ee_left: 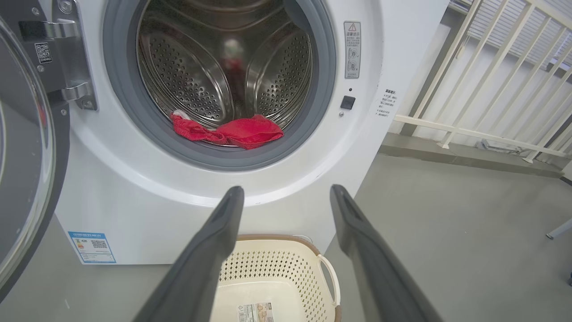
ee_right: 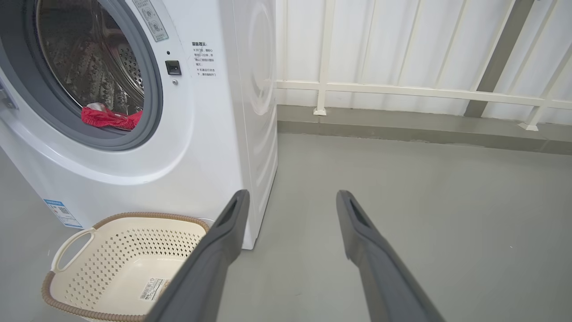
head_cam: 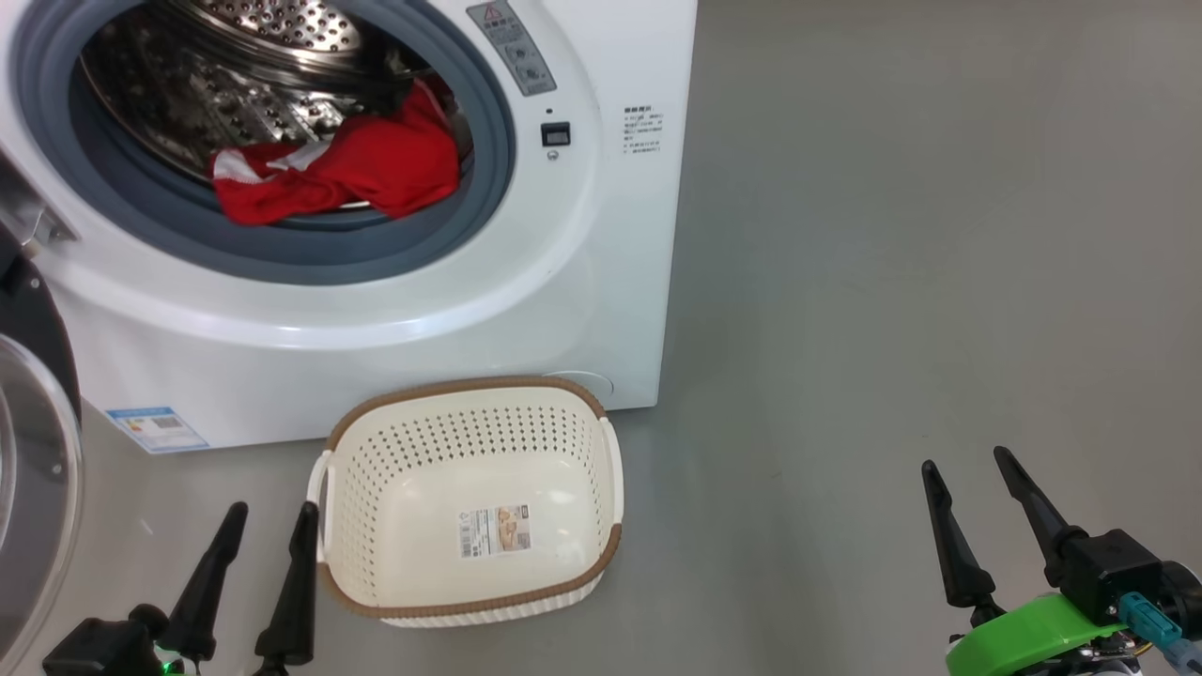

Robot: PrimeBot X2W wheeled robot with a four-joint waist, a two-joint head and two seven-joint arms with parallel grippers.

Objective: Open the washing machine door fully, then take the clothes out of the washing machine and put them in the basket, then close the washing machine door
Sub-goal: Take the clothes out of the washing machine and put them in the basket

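Red, soft fabric with white stripes: the clothes [head_cam: 338,178] lie in a loose heap at the front lip of the steel drum [head_cam: 235,94], partly draped onto the grey rubber ring [head_cam: 282,258] of the washing machine [head_cam: 601,282]. Expect them to be light and limp. They will likely sag and trail when you lift them, and a loose end may drag on the ring. Take hold where the fabric bunches thickest, at the raised fold on the right of the heap. A thin edge could slip from between the smooth dark fingers. I cannot tell whether the heap is one garment or several, so one pinch may leave something behind.

The washing machine door [head_cam: 33,469] stands swung out to your left, and the opening is unobstructed. As far as you can see in, the drum holds only the red clothes.

The basket [head_cam: 470,387] sits on the grey floor [head_cam: 892,282] just in front of the machine, below the opening and a little to the right. It holds nothing; only its paper label [head_cam: 495,530] shows on the bottom.

Your left gripper [head_cam: 272,512] hovers low, just beside the basket's left handle, jaws spread wide and holding nothing. Your right gripper [head_cam: 967,460] hangs well off to the right over bare floor, likewise spread and empty.
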